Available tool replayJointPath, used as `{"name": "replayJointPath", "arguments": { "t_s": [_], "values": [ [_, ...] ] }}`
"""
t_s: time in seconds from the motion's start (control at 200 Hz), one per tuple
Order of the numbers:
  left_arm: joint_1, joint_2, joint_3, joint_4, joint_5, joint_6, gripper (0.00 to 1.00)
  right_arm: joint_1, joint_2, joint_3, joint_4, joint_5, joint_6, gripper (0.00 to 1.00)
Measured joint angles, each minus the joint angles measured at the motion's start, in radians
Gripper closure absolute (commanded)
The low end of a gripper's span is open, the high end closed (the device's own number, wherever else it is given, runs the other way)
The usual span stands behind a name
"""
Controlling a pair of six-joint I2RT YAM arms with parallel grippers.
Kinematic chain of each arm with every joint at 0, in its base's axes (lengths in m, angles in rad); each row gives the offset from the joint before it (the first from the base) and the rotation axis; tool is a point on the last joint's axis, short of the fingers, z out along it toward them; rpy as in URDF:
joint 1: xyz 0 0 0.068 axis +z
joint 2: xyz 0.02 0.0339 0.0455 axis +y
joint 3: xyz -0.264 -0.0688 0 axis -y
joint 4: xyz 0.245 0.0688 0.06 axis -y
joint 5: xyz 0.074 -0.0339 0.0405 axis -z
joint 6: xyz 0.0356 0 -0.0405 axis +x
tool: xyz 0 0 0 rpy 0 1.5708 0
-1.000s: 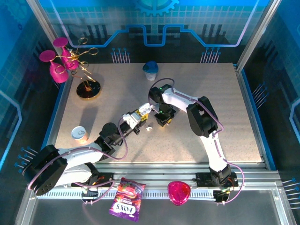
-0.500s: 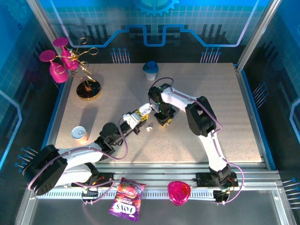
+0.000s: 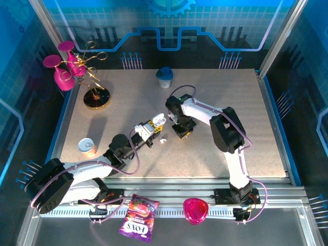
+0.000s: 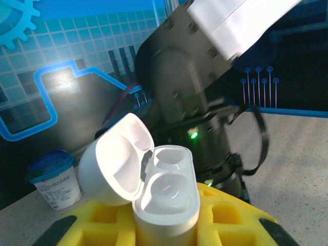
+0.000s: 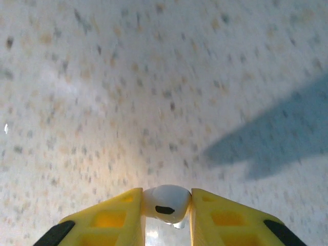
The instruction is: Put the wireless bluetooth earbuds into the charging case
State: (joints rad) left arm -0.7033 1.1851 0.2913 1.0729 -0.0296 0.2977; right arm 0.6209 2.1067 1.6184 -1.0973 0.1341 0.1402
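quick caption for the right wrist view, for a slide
Right gripper pinching a white earbud between its yellow fingers, over the speckled table.

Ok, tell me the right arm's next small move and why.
Probably lift the right gripper and carry it toward the charging case. Its fingers pinch an earbud over the table, while the left gripper holds the case with its lid open and both wells empty.

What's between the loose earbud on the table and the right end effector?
Only bare table separates the loose earbud from the right end effector, in the top view.
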Motion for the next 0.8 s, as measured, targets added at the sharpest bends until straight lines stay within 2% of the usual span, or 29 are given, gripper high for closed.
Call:
{"name": "replayJointPath", "arguments": {
  "t_s": [0.195,0.45,0.605,0.8],
  "values": [
    [-0.003,0.016,0.000,0.001,0.001,-0.001,0.85,0.000,-0.269,-0.129,0.073,-0.013,0.044,0.75],
    [-0.008,0.047,0.014,0.000,0.019,-0.016,0.85,0.020,-0.570,-0.211,0.187,-0.044,0.081,0.77],
    [-0.018,0.060,0.032,0.002,0.035,-0.043,0.85,0.051,-0.658,-0.212,0.251,-0.099,0.093,0.76],
    [-0.038,0.089,0.053,0.004,0.057,-0.082,0.85,0.082,-0.689,-0.212,0.322,-0.188,0.108,0.76]
  ]
}}
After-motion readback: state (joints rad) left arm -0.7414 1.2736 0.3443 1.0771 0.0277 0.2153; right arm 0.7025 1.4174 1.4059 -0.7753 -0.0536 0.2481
